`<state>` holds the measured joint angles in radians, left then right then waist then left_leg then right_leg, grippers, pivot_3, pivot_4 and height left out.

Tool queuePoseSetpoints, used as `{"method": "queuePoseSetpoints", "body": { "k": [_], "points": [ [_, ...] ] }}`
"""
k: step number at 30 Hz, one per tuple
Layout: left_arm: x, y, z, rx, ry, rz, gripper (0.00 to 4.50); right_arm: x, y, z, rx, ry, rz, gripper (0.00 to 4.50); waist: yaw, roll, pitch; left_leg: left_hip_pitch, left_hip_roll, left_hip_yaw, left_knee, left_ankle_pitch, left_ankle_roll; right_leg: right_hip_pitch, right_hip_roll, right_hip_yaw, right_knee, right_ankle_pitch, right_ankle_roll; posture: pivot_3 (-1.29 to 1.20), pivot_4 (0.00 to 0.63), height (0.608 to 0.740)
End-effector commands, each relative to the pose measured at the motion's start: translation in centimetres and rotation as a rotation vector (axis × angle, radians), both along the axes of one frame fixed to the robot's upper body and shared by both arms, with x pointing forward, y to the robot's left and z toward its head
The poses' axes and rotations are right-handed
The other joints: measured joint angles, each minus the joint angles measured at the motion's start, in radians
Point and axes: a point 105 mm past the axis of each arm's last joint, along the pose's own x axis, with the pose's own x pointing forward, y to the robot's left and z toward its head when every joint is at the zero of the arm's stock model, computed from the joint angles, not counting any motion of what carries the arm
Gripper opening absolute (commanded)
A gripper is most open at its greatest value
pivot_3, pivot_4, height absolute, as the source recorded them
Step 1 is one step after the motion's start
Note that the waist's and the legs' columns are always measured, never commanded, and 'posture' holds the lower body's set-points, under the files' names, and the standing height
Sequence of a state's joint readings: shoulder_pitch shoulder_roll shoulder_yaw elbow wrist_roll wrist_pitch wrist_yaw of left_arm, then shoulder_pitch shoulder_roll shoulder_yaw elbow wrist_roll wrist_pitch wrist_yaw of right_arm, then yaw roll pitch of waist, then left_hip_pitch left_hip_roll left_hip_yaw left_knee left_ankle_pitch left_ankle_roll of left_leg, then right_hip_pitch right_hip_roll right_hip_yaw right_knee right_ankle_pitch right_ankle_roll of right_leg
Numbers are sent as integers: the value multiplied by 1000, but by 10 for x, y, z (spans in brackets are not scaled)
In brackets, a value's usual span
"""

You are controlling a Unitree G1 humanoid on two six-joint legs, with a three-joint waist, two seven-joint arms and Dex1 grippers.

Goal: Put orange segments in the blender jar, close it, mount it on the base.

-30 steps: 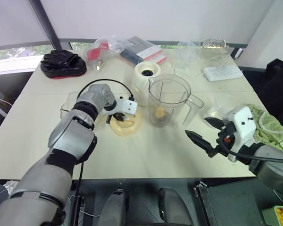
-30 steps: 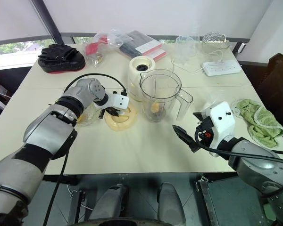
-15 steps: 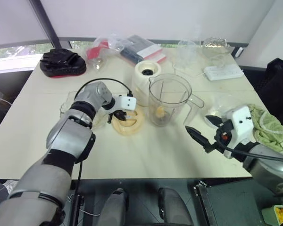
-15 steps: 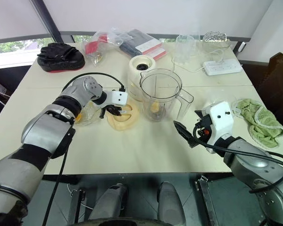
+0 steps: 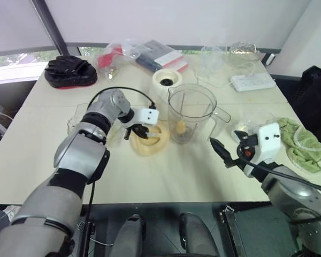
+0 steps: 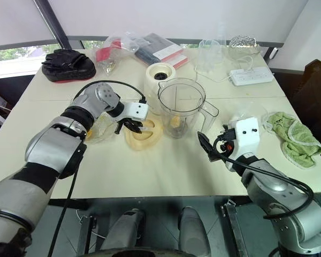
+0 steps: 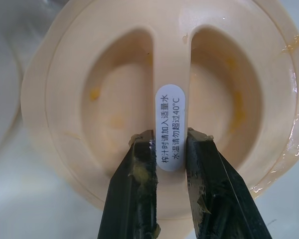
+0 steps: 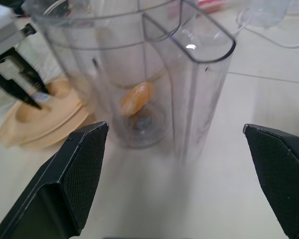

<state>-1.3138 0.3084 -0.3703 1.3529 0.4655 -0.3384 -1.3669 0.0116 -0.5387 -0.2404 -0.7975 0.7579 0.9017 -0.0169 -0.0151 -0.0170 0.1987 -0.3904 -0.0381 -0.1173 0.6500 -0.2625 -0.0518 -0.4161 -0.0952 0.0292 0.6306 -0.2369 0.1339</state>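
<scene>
The clear blender jar [image 5: 191,113] stands upright mid-table with an orange segment [image 8: 137,97] at its bottom. Behind it to the left is the cream blender base [image 5: 167,81]. The cream lid [image 5: 148,139] lies on the table left of the jar. My left gripper [image 7: 170,142] is shut on the lid's central ridge, one finger on each side of the white label. My right gripper [image 5: 226,143] is open, well above the table just right of the jar's handle [image 8: 202,84], its fingers pointing at the jar.
A clear plastic container [image 5: 77,118] sits left of the lid. Along the far edge are a black pad [image 5: 70,71], plastic bags [image 5: 150,56], a clear cup [image 5: 211,59] and a power strip [image 5: 253,82]. A green towel [image 5: 302,139] lies at the right.
My right gripper has moved left and forward, closer to the jar's handle. My left gripper and the lid have shifted slightly right toward the jar.
</scene>
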Motion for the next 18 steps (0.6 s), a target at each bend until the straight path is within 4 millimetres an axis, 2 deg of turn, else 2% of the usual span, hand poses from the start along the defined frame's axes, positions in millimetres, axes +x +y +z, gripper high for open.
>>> {"method": "queuePoseSetpoints", "body": {
  "k": [1, 10, 18],
  "points": [
    [-1, -1, 28, -66, -26, -67, 267, 5, 4, 8, 38, -57, -43, 4500, -1, 0, 0, 0, 0, 0, 0, 0, 0, 0, 0, 0, 0, 0, 0, 0, 150, 740],
    [-5, 13, 38, -144, -13, -69, 267, 24, 11, 2, 53, -77, -152, 4500, -1, 0, 0, -1, 0, 0, 0, 0, 0, -1, 0, 0, 1, 0, 0, 0, 150, 740],
    [-10, 21, 54, -178, -9, -105, 267, 49, -10, -8, -12, -86, -307, 4500, -3, 0, 0, -1, 0, 0, -1, 0, 0, -2, 0, 0, 2, 0, 0, 0, 150, 740]
  ]
}}
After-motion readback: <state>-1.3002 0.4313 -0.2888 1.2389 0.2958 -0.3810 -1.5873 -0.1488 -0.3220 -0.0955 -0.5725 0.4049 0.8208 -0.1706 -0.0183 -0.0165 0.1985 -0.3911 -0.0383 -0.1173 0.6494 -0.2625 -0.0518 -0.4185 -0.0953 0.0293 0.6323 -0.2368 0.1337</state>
